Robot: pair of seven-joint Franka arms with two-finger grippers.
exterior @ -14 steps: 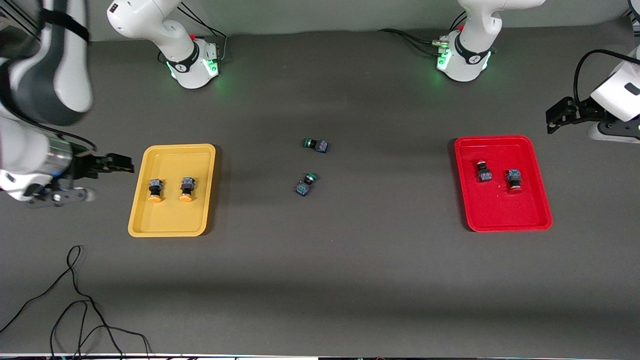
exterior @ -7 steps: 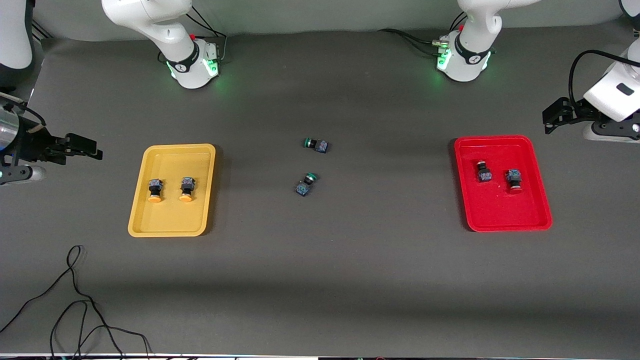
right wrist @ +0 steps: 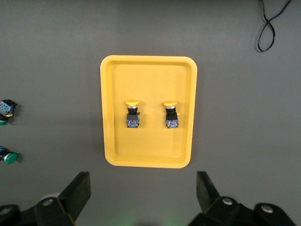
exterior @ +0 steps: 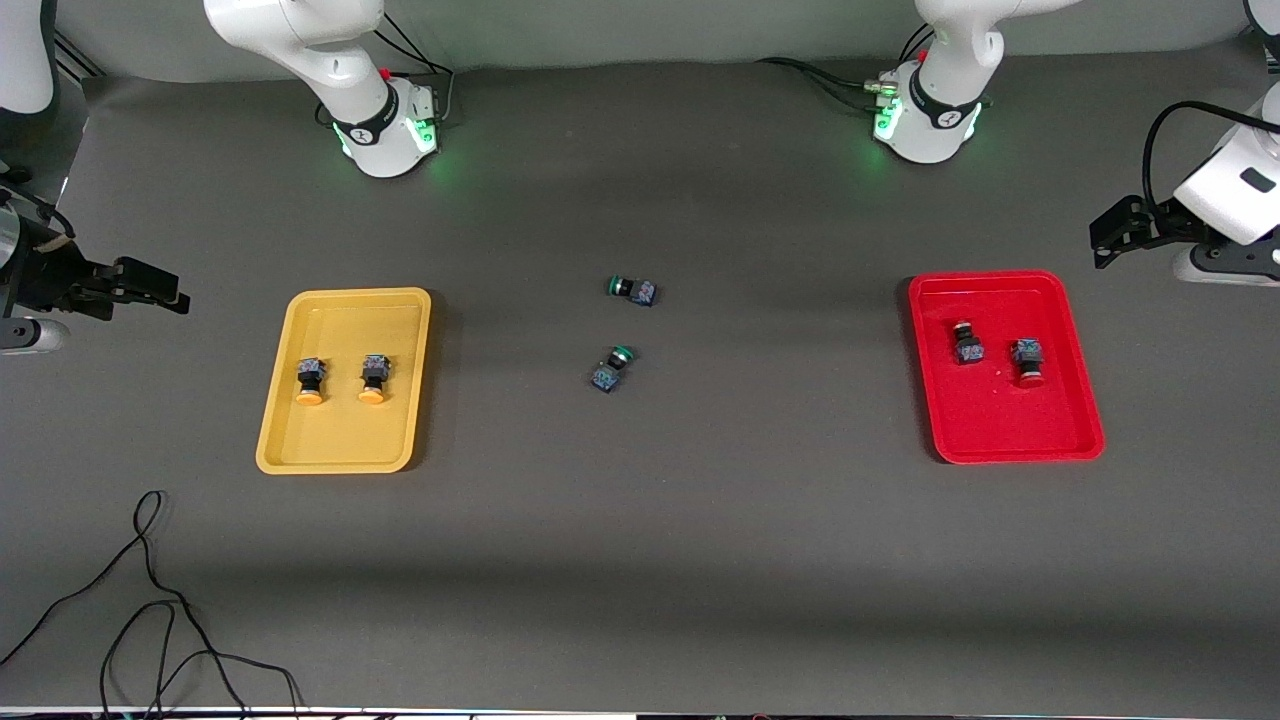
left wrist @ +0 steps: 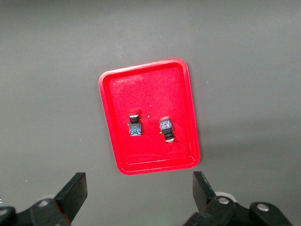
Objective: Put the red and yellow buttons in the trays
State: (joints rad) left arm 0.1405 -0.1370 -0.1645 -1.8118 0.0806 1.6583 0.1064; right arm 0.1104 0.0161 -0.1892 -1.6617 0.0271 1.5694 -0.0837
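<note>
The yellow tray (exterior: 343,440) holds two yellow-capped buttons (exterior: 310,381) (exterior: 373,379); the right wrist view shows the tray (right wrist: 113,155) and both buttons (right wrist: 132,113) (right wrist: 170,114). The red tray (exterior: 1015,435) holds two red-capped buttons (exterior: 966,343) (exterior: 1028,361); the left wrist view shows the tray (left wrist: 155,162) and both buttons (left wrist: 135,124) (left wrist: 166,130). My right gripper (exterior: 150,285) is open and empty, up in the air past the yellow tray at the right arm's end of the table; it also shows in its wrist view (right wrist: 143,195). My left gripper (exterior: 1110,232) is open and empty, up past the red tray; it also shows in its wrist view (left wrist: 139,193).
Two green-capped switches (exterior: 632,289) (exterior: 611,367) lie at the table's middle, also in the right wrist view (right wrist: 5,109) (right wrist: 8,155). A black cable (exterior: 150,610) loops on the table near the front camera at the right arm's end.
My right gripper has pulled away from the yellow tray toward the table's end and risen. My left gripper has barely shifted. The buttons and trays have not moved.
</note>
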